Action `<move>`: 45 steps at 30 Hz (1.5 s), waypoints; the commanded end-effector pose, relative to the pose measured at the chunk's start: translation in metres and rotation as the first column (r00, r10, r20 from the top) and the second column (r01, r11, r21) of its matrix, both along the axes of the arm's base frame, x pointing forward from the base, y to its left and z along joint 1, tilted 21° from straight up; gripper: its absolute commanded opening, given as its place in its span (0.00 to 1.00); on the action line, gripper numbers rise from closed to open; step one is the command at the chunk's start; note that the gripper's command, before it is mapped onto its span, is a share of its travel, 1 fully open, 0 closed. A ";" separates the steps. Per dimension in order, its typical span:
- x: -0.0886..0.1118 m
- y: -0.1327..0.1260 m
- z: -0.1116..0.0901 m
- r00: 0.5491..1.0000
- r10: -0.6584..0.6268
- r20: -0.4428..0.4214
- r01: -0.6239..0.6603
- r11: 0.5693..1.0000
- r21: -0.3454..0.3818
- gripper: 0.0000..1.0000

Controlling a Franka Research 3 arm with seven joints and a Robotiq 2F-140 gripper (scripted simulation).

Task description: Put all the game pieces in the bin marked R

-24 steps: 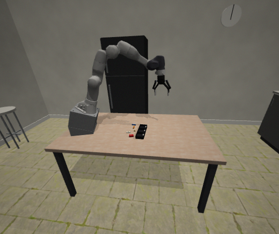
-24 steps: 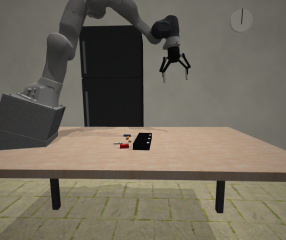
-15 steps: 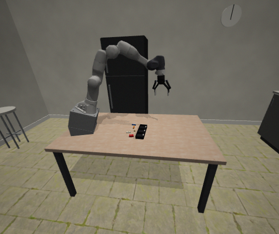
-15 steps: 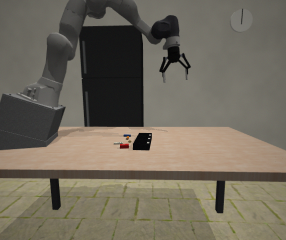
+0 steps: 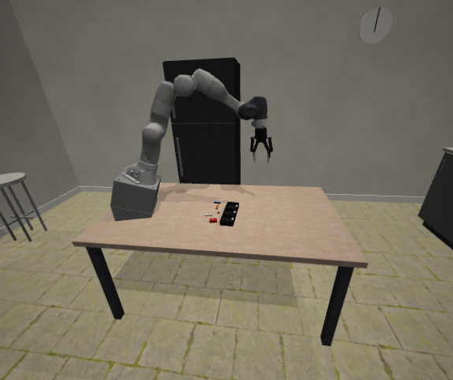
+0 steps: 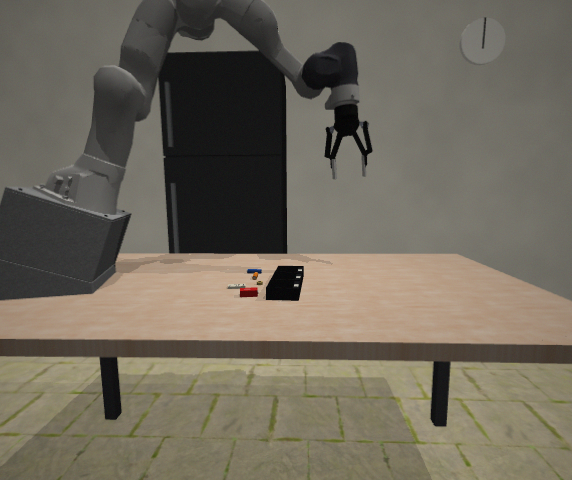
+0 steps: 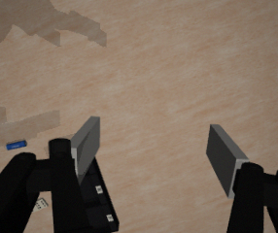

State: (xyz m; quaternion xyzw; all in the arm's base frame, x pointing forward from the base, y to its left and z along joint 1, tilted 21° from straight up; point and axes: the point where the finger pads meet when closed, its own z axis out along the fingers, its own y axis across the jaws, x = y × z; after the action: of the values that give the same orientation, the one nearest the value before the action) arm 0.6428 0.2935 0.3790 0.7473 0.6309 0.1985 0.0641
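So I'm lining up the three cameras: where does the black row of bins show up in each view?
Top: bins mid-table, just right of the small pieces, below the gripper.
Exterior: bins mid-table, right of the red piece.
Wrist: bins lower left, partly behind the left jaw.
Shared landmark: the blue piece, just beyond the bins' far end on the arm's side.

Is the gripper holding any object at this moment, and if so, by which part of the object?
Nothing is held. The gripper hangs high above the table with bare space between its fingers; the small pieces lie on the table beside the black bins.
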 end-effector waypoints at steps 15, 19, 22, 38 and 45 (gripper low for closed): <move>0.041 0.022 -0.111 1.000 -0.002 0.012 0.001 1.000 0.005 0.05; 0.020 -0.003 -0.118 0.996 -0.079 -0.038 0.080 0.997 0.018 0.05; 0.009 -0.019 -0.123 0.986 -0.159 -0.058 0.162 0.986 0.045 0.05; -0.048 -0.092 -0.150 0.901 -0.410 -0.143 0.427 0.896 0.121 0.05; -0.072 -0.117 -0.161 0.841 -0.509 -0.186 0.536 0.831 0.148 0.05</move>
State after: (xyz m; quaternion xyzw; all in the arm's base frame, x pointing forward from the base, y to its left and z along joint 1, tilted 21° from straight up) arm 0.5743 0.1842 0.2171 0.8790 0.4457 0.1692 0.0056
